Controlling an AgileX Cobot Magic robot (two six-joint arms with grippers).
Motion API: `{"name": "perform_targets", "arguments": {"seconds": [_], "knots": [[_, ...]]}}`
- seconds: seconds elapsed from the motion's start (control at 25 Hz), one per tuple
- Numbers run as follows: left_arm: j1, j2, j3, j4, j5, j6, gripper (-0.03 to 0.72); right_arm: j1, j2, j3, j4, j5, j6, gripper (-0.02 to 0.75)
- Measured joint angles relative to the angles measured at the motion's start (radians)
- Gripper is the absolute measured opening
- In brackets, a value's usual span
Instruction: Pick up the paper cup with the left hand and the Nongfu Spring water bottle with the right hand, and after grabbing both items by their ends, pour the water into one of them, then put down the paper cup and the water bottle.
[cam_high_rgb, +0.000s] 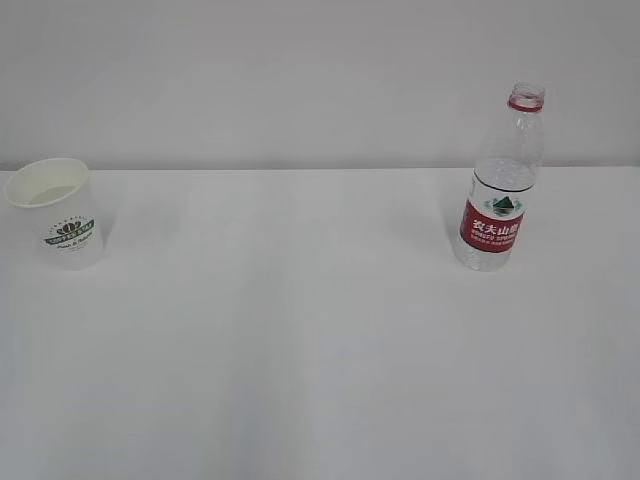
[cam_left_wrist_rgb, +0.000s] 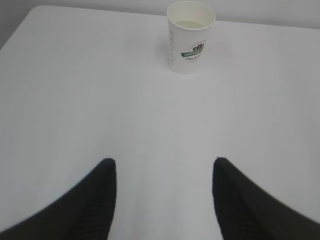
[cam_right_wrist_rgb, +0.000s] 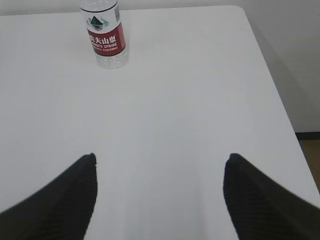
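Note:
The white paper cup (cam_high_rgb: 58, 213) with a dark green logo stands upright at the table's far left. In the left wrist view the paper cup (cam_left_wrist_rgb: 190, 37) is far ahead of my left gripper (cam_left_wrist_rgb: 164, 162), which is open and empty. The Nongfu Spring water bottle (cam_high_rgb: 499, 185), uncapped with a red neck ring, stands upright at the right; water fills its lower part. In the right wrist view the bottle (cam_right_wrist_rgb: 104, 35) is far ahead and to the left of my open, empty right gripper (cam_right_wrist_rgb: 160, 157). Neither arm shows in the exterior view.
The white table (cam_high_rgb: 300, 330) ends at a pale wall behind. Its right edge (cam_right_wrist_rgb: 280, 105) and rounded far corner show in the right wrist view, with floor beyond. The left far corner (cam_left_wrist_rgb: 30, 15) shows in the left wrist view.

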Motion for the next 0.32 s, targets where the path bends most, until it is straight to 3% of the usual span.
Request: {"name": "perform_targets", "arguments": {"seconds": [0.32], "knots": [[0.000, 0.000, 0.000, 0.000, 0.000, 0.000, 0.441, 0.000, 0.000, 0.000, 0.000, 0.000, 0.000, 0.592]]}}
